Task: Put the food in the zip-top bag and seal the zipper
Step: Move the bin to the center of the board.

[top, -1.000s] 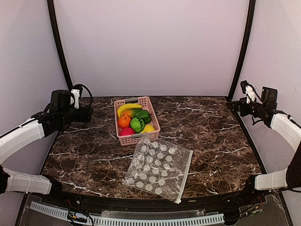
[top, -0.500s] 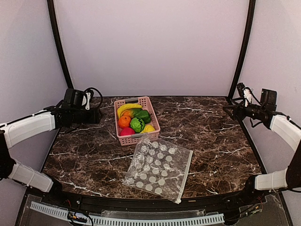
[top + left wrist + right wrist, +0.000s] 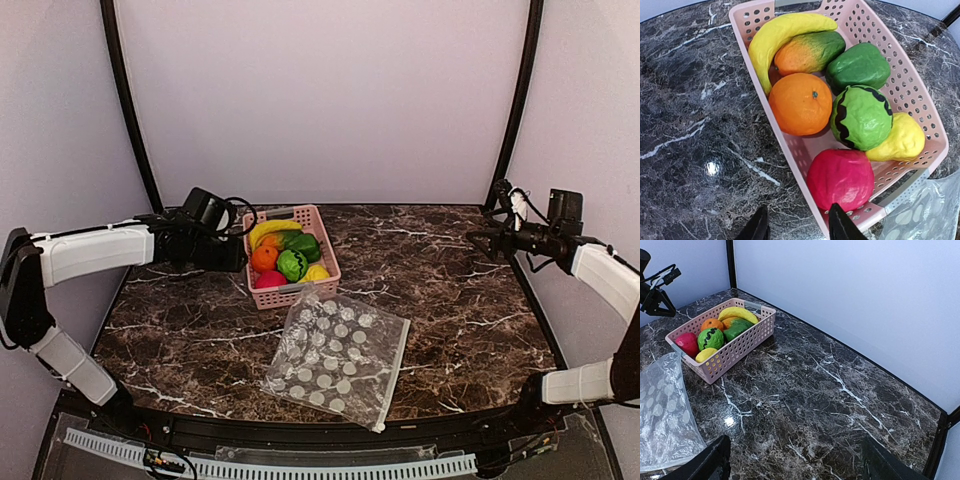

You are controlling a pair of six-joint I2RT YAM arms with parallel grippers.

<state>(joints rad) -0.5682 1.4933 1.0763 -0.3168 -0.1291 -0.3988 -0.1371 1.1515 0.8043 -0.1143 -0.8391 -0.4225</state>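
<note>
**Now it's the left arm's ball: food right at its fingertips**

Starting on the left: the left gripper [image 3: 799, 227] hangs with its fingers spread and nothing between them, low beside the pink basket [image 3: 935, 145]. All the food sits inside that basket. In the wrist view the magenta-red piece [image 3: 840, 177] lies just ahead of the fingertips, a shade to their right, hard against the basket's near corner. Beyond it come the orange [image 3: 800, 102] and then the banana [image 3: 780, 32] at the far end, so the basket's long axis runs away from the gripper. My read: the first pick is the magenta piece, by a short reach forward over the rim.

Moving right, the zip-top bag [image 3: 338, 355] lies flat and empty beside the basket's near end, off to that gripper's right.

Far right, the right gripper [image 3: 478, 238] is wide open, and well apart from both basket and bag. The left arm is clearly nearer.
</note>
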